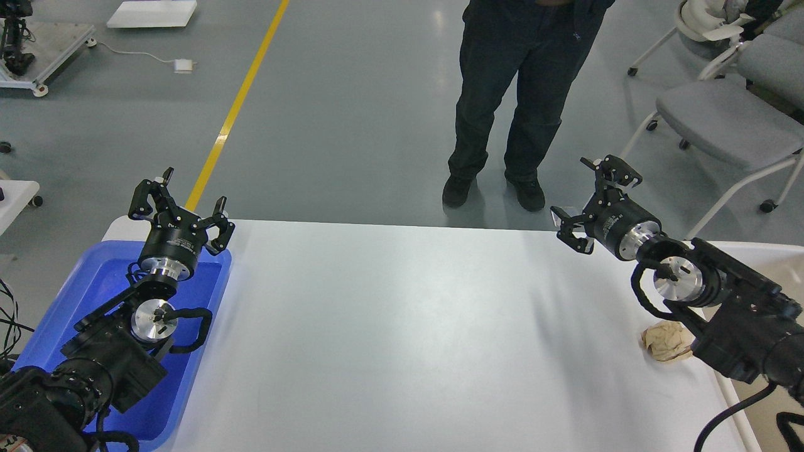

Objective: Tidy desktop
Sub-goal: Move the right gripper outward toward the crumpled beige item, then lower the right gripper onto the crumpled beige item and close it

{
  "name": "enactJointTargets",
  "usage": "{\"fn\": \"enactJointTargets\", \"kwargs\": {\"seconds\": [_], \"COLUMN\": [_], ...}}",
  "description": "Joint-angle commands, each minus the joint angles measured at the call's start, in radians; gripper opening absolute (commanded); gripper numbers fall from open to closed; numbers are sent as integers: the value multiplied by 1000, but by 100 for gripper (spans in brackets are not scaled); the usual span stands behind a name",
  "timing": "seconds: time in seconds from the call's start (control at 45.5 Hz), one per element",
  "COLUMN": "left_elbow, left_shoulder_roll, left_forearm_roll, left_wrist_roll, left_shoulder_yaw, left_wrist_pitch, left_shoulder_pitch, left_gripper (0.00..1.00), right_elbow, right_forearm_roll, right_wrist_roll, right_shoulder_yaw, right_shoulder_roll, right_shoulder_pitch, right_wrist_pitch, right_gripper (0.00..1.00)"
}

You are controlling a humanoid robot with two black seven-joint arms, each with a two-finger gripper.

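Note:
The desktop (402, 326) is a large white tabletop that fills the lower half of the view. A crumpled beige paper ball (666, 342) lies on it near the right edge, partly under my right arm. My left gripper (181, 202) is open and empty, held above the far end of a blue tray (94, 295). My right gripper (593, 198) is open and empty, held over the far right corner of the desktop, well beyond the paper ball.
A cream bin (779, 276) stands at the desktop's right side, mostly hidden by my right arm. A person in dark trousers (512, 100) stands just beyond the far edge. Grey chairs (728, 119) stand at the back right. A yellow floor line (235, 107) runs behind.

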State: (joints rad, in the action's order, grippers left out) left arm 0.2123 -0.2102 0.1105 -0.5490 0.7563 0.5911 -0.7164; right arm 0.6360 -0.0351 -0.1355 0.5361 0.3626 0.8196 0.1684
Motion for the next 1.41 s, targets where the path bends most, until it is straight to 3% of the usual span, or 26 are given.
{"fn": "enactJointTargets", "kwargs": {"seconds": [0.0,0.308,0.44,0.572,0.814,0.946,1.1,1.386], "left_elbow": [-1,-1,1,-1,-1,-1,-1,-1], "left_shoulder_roll": [0,0,0,0,0,0,0,0], "left_forearm_roll": [0,0,0,0,0,0,0,0], "left_wrist_roll": [0,0,0,0,0,0,0,0], "left_shoulder_yaw": [0,0,0,0,0,0,0,0], "left_wrist_pitch": [3,4,4,4,4,4,4,4], "left_shoulder_pitch": [0,0,0,0,0,0,0,0], "left_gripper": [100,100,100,100,100,100,100,100], "right_elbow": [7,189,277,277,277,277,275,192], "right_forearm_roll": [38,314,515,728,866,968,1008,1043], "right_wrist_roll": [-4,-24,-27,-32,-67,-105,-111,-128], "right_shoulder_yaw": [-159,-281,-421,-531,-649,-765,-883,-1019], "right_shoulder_roll": [105,274,332,372,450,450,435,349], "right_shoulder_pitch": [38,33,39,58,105,119,107,112], "right_wrist_pitch": [2,3,-20,-98,-150,-236,-343,-418], "right_gripper": [100,100,100,100,100,100,100,100]}}
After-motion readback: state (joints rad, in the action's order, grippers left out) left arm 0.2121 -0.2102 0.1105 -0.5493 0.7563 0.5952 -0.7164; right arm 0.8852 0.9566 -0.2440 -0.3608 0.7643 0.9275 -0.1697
